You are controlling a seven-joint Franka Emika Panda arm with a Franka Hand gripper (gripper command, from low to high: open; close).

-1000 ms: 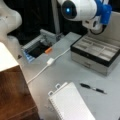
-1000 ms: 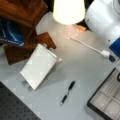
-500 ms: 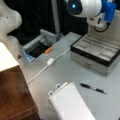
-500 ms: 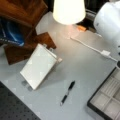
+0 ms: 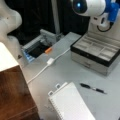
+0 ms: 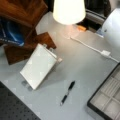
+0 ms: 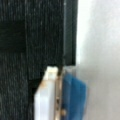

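Observation:
The wrist view shows my gripper [image 7: 59, 75] open, with nothing between its fingers. Beyond them lie a dark textured surface on the left and a pale grey one on the right. The arm's white body [image 5: 87, 7] hangs at a front view's top right, above an open grey compartment box [image 5: 95, 53]. The arm [image 6: 113, 26] also shows at the right edge of a front view, with the box [image 6: 107, 97] at the bottom right corner. The fingers themselves show in only one front view.
In both front views a black pen [image 5: 93, 88] [image 6: 67, 93] and a white spiral notebook [image 5: 71, 103] [image 6: 38, 65] lie on the grey table. A white cable with its adapter [image 5: 50, 61] [image 6: 106, 53] crosses the table. A wooden shelf [image 6: 21, 15], a lamp shade [image 6: 68, 11] and an open metal case [image 5: 37, 48] stand around.
The arm's white body has shifted slightly to the right in both front views. The pen, notebook, box and cable have stayed put.

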